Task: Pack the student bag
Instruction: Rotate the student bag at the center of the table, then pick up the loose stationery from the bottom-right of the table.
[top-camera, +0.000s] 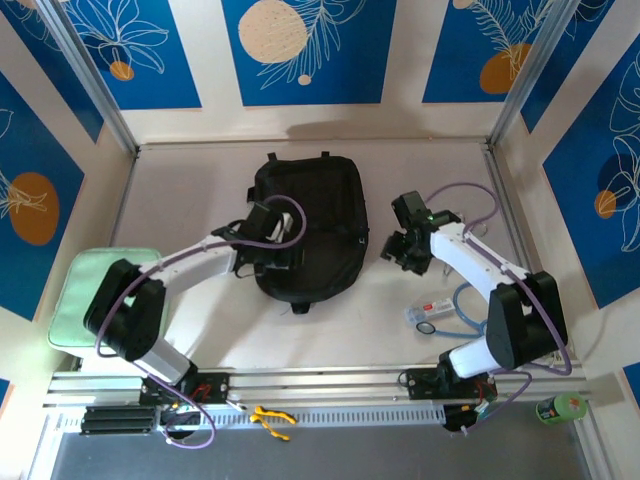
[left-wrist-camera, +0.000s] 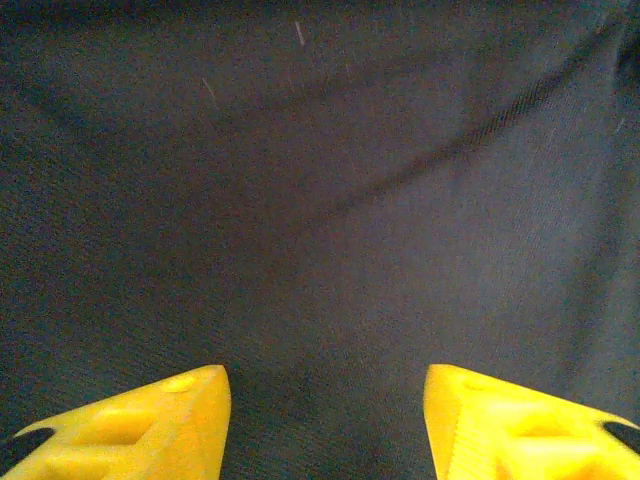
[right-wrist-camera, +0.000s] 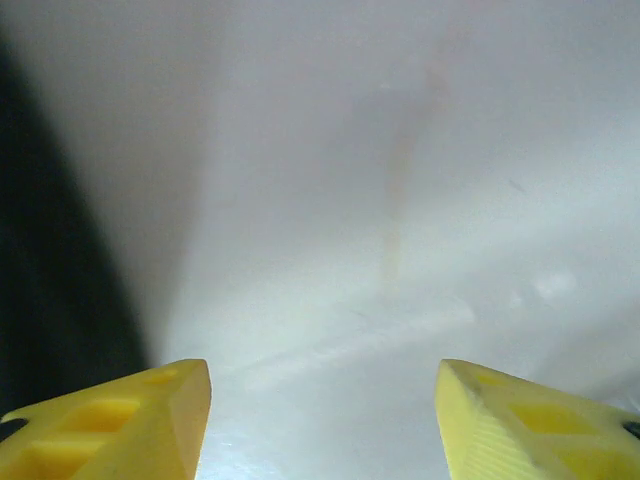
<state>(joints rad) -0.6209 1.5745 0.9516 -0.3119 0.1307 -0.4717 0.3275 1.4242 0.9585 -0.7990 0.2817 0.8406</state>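
Observation:
The student bag (top-camera: 322, 205), a black fabric backpack, lies flat in the middle of the table. My left gripper (top-camera: 278, 248) hovers over its lower left part. In the left wrist view the bag's black fabric (left-wrist-camera: 320, 200) lies close under the open gripper (left-wrist-camera: 327, 420), and nothing sits between the yellow fingers (left-wrist-camera: 150, 430). My right gripper (top-camera: 400, 252) is just right of the bag, over bare table. In its wrist view it (right-wrist-camera: 325, 420) stands open and empty above the white table (right-wrist-camera: 400, 200), with the bag's edge (right-wrist-camera: 50, 280) at the left.
A pale green flat pad (top-camera: 85, 290) lies at the left table edge by the left arm. A small clear item with a red part (top-camera: 432, 310) and a blue cable (top-camera: 465, 320) lie near the right arm's base. A green bottle (top-camera: 560, 407) stands off the front right corner.

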